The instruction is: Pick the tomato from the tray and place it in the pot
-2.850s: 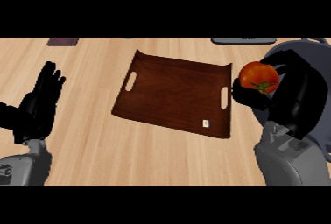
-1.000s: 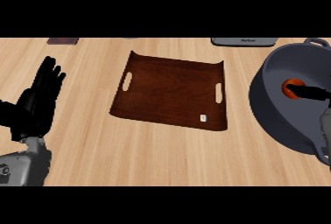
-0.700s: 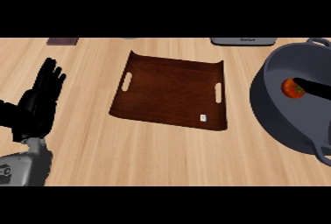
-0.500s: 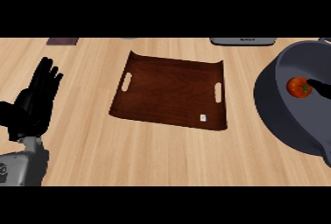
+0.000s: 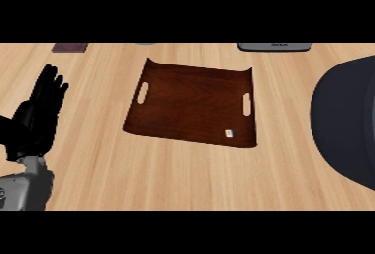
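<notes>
A dark wooden tray (image 5: 192, 106) with two slot handles lies flat near the middle of a light wooden counter (image 5: 183, 173), and nothing sits on it. A small pale label shows near its lower right corner. At the right edge, a large dark grey pot (image 5: 348, 124) is only partly in view; its rim curves in from the side and its inside cannot be seen from here. The tomato is not visible anywhere: it is not on the tray or the counter, and whether it lies in the pot cannot be told.

With the tray bare, the picking step looks done, and the task appears to be at or past the placing step. The next move seems to call only for confirming that the tomato rests inside the pot.

The left hand (image 5: 33, 124) shows at the left edge, on a grey forearm rising from the lower corner. It rests open and upright, its fingers straight, close together and pointing away from the robot, well apart from the tray. The right hand is out of view.

Two flat objects sit at the counter's far edge, too cropped to identify.
</notes>
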{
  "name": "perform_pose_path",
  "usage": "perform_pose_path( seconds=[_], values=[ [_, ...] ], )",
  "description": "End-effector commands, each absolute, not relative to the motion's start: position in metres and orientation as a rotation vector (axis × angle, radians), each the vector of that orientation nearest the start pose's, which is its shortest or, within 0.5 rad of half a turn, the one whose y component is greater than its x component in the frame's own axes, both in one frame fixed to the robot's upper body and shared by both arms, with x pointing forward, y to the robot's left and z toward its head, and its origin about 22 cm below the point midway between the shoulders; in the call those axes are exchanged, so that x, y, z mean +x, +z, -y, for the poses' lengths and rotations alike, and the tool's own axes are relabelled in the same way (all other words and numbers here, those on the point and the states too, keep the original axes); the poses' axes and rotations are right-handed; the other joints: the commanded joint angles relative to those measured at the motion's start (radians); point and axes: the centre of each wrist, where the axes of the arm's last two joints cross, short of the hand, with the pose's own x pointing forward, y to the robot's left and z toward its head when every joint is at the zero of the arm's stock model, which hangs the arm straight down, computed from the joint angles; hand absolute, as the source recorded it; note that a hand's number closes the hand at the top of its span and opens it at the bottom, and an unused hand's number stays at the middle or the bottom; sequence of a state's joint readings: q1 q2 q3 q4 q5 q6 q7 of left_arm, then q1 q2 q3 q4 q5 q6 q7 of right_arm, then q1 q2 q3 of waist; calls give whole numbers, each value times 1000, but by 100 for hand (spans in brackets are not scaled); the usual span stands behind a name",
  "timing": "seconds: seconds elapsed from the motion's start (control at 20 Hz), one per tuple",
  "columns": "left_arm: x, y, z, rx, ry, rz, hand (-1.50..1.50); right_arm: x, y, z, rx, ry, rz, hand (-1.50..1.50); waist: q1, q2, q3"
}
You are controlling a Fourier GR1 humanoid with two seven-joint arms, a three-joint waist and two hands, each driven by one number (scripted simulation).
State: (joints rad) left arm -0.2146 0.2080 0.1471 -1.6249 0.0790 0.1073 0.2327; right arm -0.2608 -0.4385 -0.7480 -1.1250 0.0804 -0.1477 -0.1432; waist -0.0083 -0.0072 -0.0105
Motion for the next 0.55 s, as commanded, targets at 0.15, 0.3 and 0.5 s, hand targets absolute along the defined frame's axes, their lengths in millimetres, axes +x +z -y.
perform_pose_path(
  seconds=[0.15,0.3,0.5],
  values=[
    [283,80,-274,189,83,1598,0,181,67,512,-893,-381,1541,-150,0,5,10],
    [285,80,-278,203,79,1616,0,169,35,519,-899,-396,1548,-150,4,7,11],
    [280,101,-277,206,72,1594,0,170,58,537,-901,-379,1544,-150,6,6,11]
  ],
)
